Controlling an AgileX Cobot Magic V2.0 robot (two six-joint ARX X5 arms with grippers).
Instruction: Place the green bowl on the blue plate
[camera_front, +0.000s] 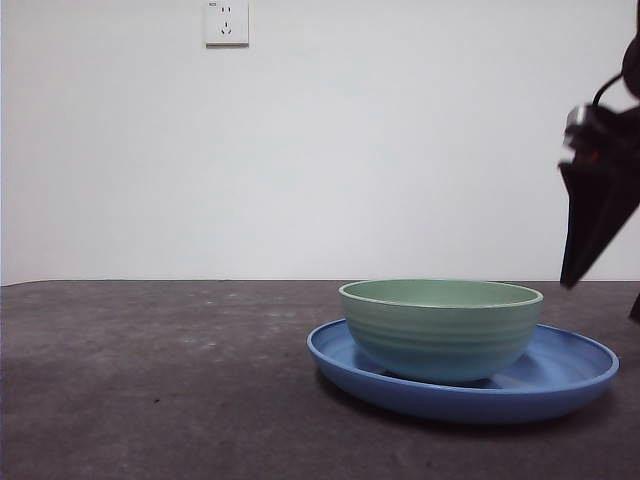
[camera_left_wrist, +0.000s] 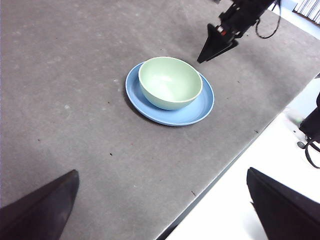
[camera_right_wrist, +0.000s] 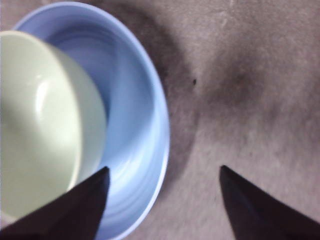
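The green bowl (camera_front: 440, 325) stands upright on the blue plate (camera_front: 565, 375), a little off the plate's middle. The left wrist view shows the bowl (camera_left_wrist: 167, 82) and the plate (camera_left_wrist: 197, 107) from above, with nothing in the bowl. My right gripper (camera_right_wrist: 165, 172) hovers open and empty just above the plate's rim (camera_right_wrist: 150, 100), beside the bowl (camera_right_wrist: 40, 125). It shows as a dark shape at the right edge of the front view (camera_front: 600, 230). My left gripper (camera_left_wrist: 161, 172) is open and empty, high above the table and far from the plate.
The dark grey table (camera_front: 150, 380) ends at an edge (camera_left_wrist: 225, 170) with white floor beyond it. A wall socket (camera_front: 226, 22) sits high on the white back wall.
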